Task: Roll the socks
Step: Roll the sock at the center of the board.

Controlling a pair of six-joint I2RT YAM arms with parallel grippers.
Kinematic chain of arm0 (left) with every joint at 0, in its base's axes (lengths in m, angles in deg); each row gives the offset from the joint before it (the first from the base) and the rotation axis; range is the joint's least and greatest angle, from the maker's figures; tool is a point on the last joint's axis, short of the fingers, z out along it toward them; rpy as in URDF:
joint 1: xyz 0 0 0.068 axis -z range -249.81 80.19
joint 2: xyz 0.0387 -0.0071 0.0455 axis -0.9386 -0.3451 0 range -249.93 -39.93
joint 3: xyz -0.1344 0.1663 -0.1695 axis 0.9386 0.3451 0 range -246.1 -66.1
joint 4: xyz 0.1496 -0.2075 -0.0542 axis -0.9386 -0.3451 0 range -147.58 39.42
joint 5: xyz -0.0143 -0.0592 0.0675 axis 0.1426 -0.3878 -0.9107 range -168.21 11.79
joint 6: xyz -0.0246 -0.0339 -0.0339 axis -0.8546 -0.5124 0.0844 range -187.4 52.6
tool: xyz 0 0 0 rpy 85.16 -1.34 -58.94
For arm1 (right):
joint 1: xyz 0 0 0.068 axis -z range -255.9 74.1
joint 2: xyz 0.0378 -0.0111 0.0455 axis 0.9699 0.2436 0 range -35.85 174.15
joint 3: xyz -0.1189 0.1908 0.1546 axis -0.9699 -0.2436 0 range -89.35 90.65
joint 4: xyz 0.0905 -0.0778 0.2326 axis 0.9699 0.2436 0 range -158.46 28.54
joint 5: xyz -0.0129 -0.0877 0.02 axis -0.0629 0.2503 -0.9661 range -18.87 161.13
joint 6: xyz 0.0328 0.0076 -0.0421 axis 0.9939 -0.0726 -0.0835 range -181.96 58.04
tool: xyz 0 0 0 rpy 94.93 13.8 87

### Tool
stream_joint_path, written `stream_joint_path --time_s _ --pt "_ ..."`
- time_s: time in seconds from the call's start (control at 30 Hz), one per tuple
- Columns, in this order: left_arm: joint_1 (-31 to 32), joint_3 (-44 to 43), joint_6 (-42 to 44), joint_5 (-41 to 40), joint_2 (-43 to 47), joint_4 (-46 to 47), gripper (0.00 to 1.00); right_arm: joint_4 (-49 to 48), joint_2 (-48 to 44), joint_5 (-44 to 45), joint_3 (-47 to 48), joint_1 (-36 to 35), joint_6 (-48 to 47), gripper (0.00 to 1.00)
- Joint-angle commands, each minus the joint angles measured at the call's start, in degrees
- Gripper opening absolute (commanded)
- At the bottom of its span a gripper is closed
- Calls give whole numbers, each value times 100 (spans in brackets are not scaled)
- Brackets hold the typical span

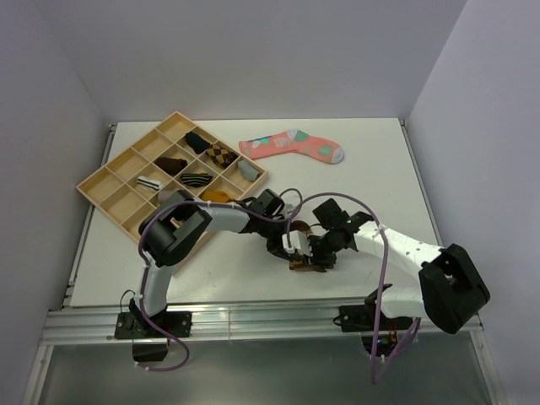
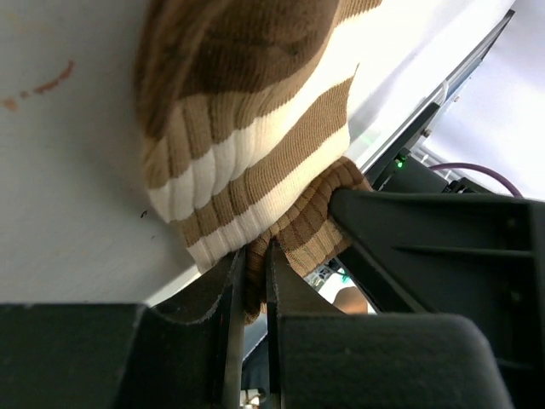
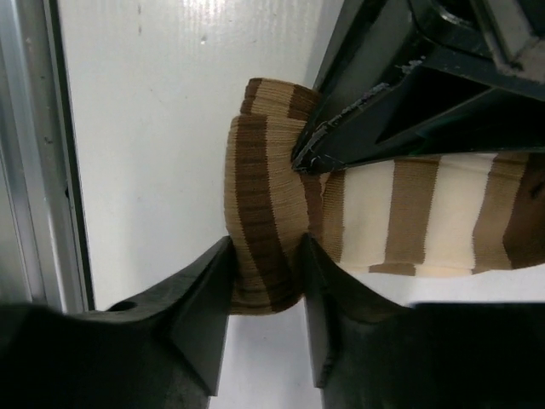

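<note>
The brown sock with tan and cream bands lies bunched on the white table near its front edge. My left gripper is shut on the sock's ribbed cuff, a thin fold of fabric pinched between its jaws. My right gripper is closing across a folded brown-and-tan lump of the same sock, both fingers at its sides. In the top view the two grippers meet over the sock and hide most of it. A white-and-black striped bundle sits in a tray compartment.
A wooden compartment tray at the back left holds several rolled socks. A coral-pink sock with teal patches lies flat at the back. The metal rail of the table's front edge runs just below the grippers.
</note>
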Motion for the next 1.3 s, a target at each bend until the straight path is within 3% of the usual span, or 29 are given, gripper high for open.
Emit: stream_joint_path --time_s 0.0,0.1,0.23,0.4,0.67,1.0,1.27 --pt "-103 150 178 -718 -169 108 1 -140 229 56 5 -43 231 41" --pt "-103 527 -243 -752 102 783 7 -140 467 -31 145 36 433 27" --pt "-94 1090 -534 -1085 532 1601 13 386 941 -522 636 413 214 19" --pt "-59 1978 -676 -1701 1235 2762 26 1809 2013 -1139 1602 1143 -427 18" --pt "265 3059 -535 -2947 1913 4379 30 3015 3490 -1184 2553 1697 -508 18" --pt "1083 3262 1396 -4205 2634 4715 32 3903 4695 -1096 3643 1759 -96 19" --pt "1189 2726 2892 -3619 2503 4277 42 3719 4871 -806 3767 1776 248 19"
